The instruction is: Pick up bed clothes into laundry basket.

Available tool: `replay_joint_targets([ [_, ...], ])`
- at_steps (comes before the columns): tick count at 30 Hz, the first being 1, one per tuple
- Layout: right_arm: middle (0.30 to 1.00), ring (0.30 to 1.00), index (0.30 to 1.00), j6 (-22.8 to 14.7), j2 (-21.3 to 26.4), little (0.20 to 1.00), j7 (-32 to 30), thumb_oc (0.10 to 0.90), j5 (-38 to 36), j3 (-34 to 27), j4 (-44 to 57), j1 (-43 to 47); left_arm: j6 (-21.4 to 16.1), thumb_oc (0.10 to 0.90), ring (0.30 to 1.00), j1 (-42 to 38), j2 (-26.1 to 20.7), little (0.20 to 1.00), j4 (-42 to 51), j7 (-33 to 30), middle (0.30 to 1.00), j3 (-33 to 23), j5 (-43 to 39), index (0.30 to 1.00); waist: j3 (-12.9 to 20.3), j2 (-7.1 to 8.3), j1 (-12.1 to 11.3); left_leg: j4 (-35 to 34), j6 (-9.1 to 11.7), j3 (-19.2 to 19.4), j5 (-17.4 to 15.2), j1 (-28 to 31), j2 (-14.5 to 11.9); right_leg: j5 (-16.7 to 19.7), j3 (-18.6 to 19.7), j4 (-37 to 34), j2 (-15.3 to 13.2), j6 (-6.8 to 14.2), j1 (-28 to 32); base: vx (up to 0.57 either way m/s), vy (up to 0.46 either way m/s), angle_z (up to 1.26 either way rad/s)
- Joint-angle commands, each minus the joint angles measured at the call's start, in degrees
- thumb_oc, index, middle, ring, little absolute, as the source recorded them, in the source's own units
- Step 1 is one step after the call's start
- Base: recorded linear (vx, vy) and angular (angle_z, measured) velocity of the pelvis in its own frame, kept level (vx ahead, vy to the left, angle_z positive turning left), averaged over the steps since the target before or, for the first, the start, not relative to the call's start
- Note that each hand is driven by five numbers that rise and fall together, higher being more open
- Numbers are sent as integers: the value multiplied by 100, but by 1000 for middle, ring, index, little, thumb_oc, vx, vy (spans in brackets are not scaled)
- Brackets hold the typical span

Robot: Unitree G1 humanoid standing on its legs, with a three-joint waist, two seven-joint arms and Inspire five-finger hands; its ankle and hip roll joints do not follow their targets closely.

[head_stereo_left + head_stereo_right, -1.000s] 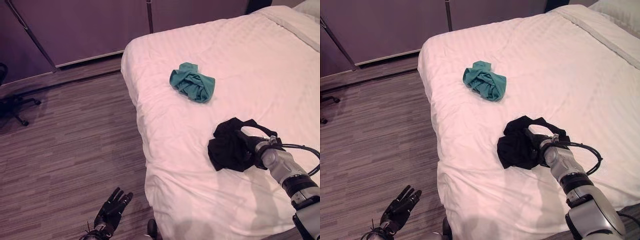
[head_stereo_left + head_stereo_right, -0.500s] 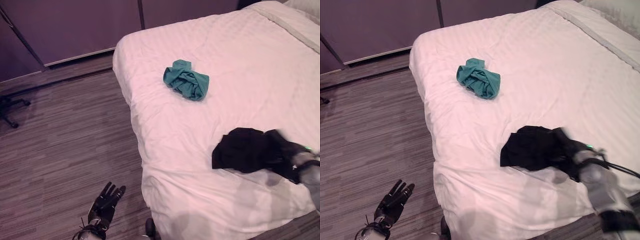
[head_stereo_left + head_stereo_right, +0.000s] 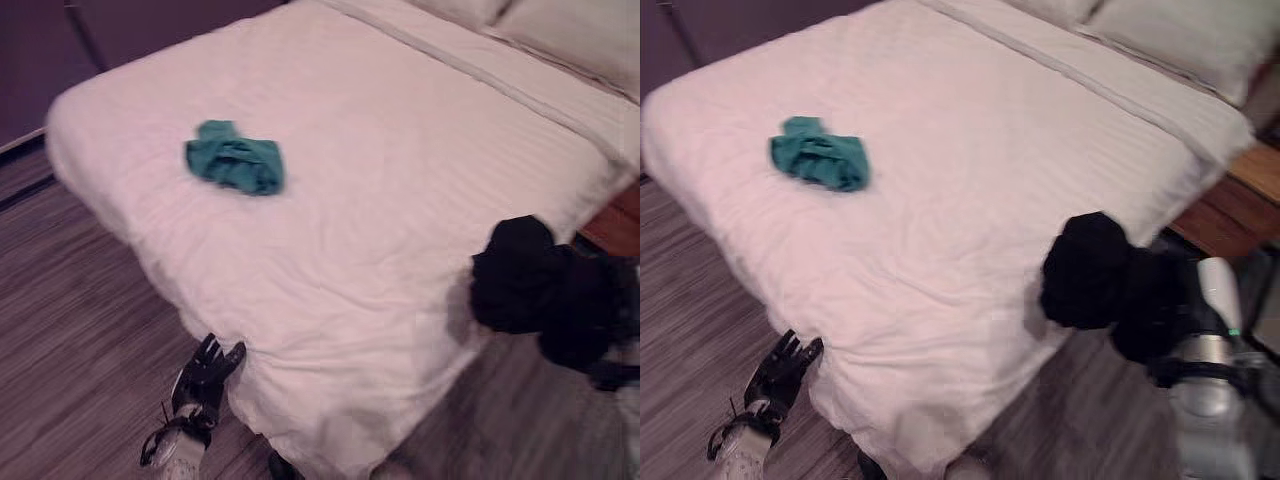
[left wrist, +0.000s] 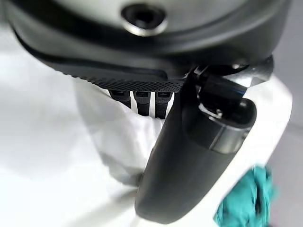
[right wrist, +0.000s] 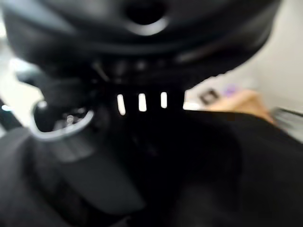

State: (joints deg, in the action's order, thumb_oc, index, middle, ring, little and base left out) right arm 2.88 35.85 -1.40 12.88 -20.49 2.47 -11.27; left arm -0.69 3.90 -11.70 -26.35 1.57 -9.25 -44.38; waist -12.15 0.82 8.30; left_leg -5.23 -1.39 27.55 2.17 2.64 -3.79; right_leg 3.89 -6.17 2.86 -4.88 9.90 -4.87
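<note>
Right robot hand point(image 3: 1155, 320): raised beside the near corner of the bed, past its edge and above the floor; the hand is wrapped in dark cloth, so its fingers are hard to pick out, yet the cloth hangs from it and its own wrist view shows cloth bunched against the palm.
Black garment point(image 3: 1090, 270): gripped in the right robot hand, bundled into a rounded lump on the bed side of the hand, lifted clear of the bed.
Left robot hand point(image 3: 205, 372): low, at the foot-end edge of the bed, fingers straight and spread, holding nothing; its fingertips sit just beside the hanging sheet.
Green garment point(image 3: 235, 164): crumpled on top of the bed, well apart from both robot hands, farther up the bed from the left robot hand; it also appears past the thumb in the left wrist view point(image 4: 248, 198).
Bed point(image 3: 380, 170): white sheet, lightly creased; pillows point(image 3: 1160, 40) lie at its far end, well beyond the right robot hand.
Floor point(image 3: 70, 330): wood planks, beneath both robot hands.
</note>
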Motion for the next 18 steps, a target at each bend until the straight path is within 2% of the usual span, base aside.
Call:
replay_joint_targets([
  [1,300,300,300,-290,380,300,-270,400,189,-382,324,833,-487,800,900,-202,-403,900,952,255,900,-242,-60,900,242,135,-424,102,141,42,36,229,-157,-48,-579,2140,-398,203,44,-239,53,-22],
  [3,300,300,300,-281,411,300,-286,400,223,-351,256,860,-553,800,900,-129,-420,900,1067,173,900,-429,-175,900,359,198,-518,111,108,158,105,147,-127,-162,-767,2462,-270,211,219,-200,2,-20],
  [4,300,300,300,-306,406,300,-306,400,176,-298,197,916,-581,800,900,-65,-411,900,1079,134,900,-502,-250,900,436,305,-605,122,106,194,137,66,-69,-191,-857,2372,-290,208,402,-223,-77,-27],
  [5,300,300,300,-307,414,300,-351,400,84,-148,99,1102,-623,800,900,52,-390,900,1113,41,900,-629,-309,900,583,484,-866,87,176,219,188,-71,14,-341,-1036,1848,-342,231,875,-252,-131,-39],
  [6,300,300,300,-308,430,300,-327,400,49,-103,83,1148,-629,800,900,85,-351,900,1095,18,900,-700,-352,900,626,498,-1003,91,228,231,320,-209,-33,-724,-1087,1502,-243,91,1054,-277,-188,-61],
  [7,300,300,300,-309,436,300,-327,400,-12,-59,33,1168,-640,800,900,128,-312,900,1096,7,900,-744,-374,900,657,509,-1097,111,327,221,467,-338,-100,-1117,-977,1009,-66,-73,1221,-172,-161,-56],
  [8,300,300,300,-313,443,300,-331,400,-20,-51,21,1171,-640,800,900,137,-310,900,1101,6,900,-744,-374,900,666,514,-1103,118,359,226,482,-338,-121,-1110,-976,938,-39,-113,1256,-258,-289,-55],
  [9,300,300,300,-346,454,300,-306,400,-82,6,20,1184,-635,800,900,209,-220,900,1081,-5,900,-794,-417,900,634,504,-1251,224,535,159,756,-616,-289,-1303,-936,283,228,-320,1457,-176,-207,-25],
  [10,300,300,300,-347,456,300,-307,400,-83,7,18,1185,-635,800,900,209,-218,900,1081,-5,900,-795,-417,900,633,499,-1248,229,540,154,759,-619,-297,-1289,-939,261,239,-325,1467,-399,-324,-13],
  [11,300,300,300,-374,541,300,-300,400,-82,75,53,1203,-609,800,900,187,-190,900,1087,-3,900,-787,-410,900,476,414,-1350,378,785,20,1220,-869,-483,-1275,-998,36,390,-454,1527,-371,-190,-4],
  [12,300,300,300,-387,578,300,-339,400,-96,139,30,1242,-615,800,900,153,-196,900,1089,-16,900,-742,-409,900,328,353,-1458,583,905,-245,1621,-1076,-579,-1207,-1009,24,453,-530,1509,-533,-206,-1],
  [13,300,300,300,-404,619,300,-379,400,-185,231,-16,1352,-633,800,900,101,-196,900,1092,-38,900,-686,-446,900,179,312,-1555,798,1067,-877,1753,-1219,-570,-1154,-947,31,445,-590,1440,-337,-67,-7],
  [14,300,300,300,-410,627,300,-384,400,-190,234,-31,1371,-635,800,900,86,-195,900,1088,-39,900,-688,-448,900,171,287,-1538,820,1065,-906,1775,-1257,-596,-1128,-968,24,475,-604,1426,-306,-27,-18],
  [15,300,300,300,-414,618,300,-396,400,-324,295,-78,1445,-632,800,900,58,-199,900,1102,-57,900,-657,-419,900,108,312,-1510,1025,1055,-1347,1638,-1297,-588,-1046,-1027,23,379,-610,1357,-257,-22,-13],
  [17,300,300,300,-431,521,300,-348,400,-551,319,-80,1399,-613,800,900,87,-183,900,1161,-39,900,-667,-386,900,117,420,-1381,1475,908,-1577,1282,-1153,-716,-856,-1062,-66,207,-598,1258,-327,-5,6],
  [18,300,300,300,-487,451,300,-331,400,-585,330,-40,1266,-622,800,900,73,-199,900,1177,34,900,-667,-365,900,192,449,-1288,1737,808,-1819,1086,-899,-863,-749,-1021,-140,131,-618,1191,-311,92,-15],
])
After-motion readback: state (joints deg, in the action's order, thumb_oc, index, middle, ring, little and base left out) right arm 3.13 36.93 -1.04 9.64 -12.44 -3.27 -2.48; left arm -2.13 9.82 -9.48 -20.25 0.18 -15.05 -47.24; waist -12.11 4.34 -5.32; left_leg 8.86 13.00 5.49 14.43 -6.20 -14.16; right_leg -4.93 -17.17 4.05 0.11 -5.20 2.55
